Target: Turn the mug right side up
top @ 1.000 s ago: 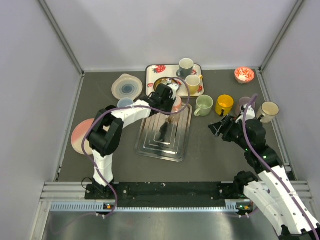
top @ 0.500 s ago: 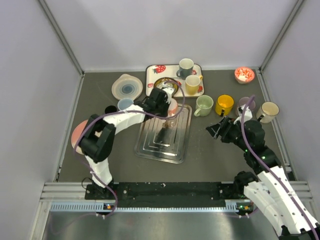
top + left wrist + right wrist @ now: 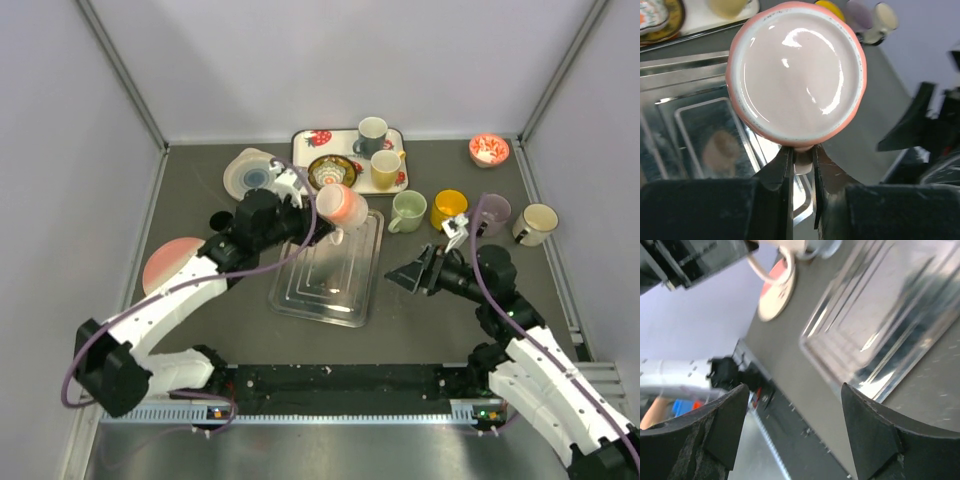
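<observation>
The pink mug (image 3: 342, 205) is held in the air over the far edge of the metal tray (image 3: 300, 298), tilted on its side. My left gripper (image 3: 318, 203) is shut on the mug's handle. In the left wrist view the mug's round white base with its pink rim (image 3: 796, 75) faces the camera, and the handle (image 3: 802, 162) is pinched in my left gripper (image 3: 801, 150). My right gripper (image 3: 402, 274) is open and empty, just right of the tray. Its fingers (image 3: 720, 430) stand wide apart in the right wrist view, with the tray (image 3: 880, 315) beyond them.
A strawberry-print tray (image 3: 310, 140) at the back holds two mugs and a patterned bowl. Green (image 3: 408, 210), yellow (image 3: 449, 208), purple (image 3: 492, 212) and beige (image 3: 538, 222) mugs stand in a row on the right. There is a red bowl (image 3: 488, 150) far right, a pink plate (image 3: 165, 268) left and a pale plate (image 3: 255, 172) behind.
My left arm has drawn back and lifted the pink mug off the tray, tilting it over. My right gripper has moved left and nearer, toward the tray's right edge.
</observation>
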### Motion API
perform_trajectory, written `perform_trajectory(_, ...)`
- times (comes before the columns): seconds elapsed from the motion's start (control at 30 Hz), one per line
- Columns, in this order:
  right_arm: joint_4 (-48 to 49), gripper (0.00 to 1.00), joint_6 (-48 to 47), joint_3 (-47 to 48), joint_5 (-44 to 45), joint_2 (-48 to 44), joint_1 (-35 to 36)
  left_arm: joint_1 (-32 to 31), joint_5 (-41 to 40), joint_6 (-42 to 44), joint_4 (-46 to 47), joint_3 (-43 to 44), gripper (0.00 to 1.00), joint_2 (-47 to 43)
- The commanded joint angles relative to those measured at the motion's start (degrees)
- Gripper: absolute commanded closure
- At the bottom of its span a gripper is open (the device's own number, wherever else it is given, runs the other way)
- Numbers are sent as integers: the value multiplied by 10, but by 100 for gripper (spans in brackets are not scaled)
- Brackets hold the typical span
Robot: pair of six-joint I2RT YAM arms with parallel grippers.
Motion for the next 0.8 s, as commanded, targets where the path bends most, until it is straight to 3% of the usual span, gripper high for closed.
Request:
perform_trajectory(0.0,118,24,39,7,-88,51,71,-2,83,-143,226,-63,100,-67)
perform_trajectory(0.1,152,22,51,7,-47,55,122,-9,102,-216,317,-102,100,-85)
perform_trajectory(0.2,227,21,94,-11,-29,57,128,-19,106,-259,380,-132,100,-100)
perform_trajectory(0.37,383,21,162,-35,-24,94,126,-42,105,-298,421,-156,100,-112)
perform_trajectory(0.53,410,20,188,-27,-28,148,128,-57,89,-308,438,-174,100,-131)
perform_trajectory(0.77,457,20,197,-28,-13,154,127,-75,95,-322,451,-180,100,-138)
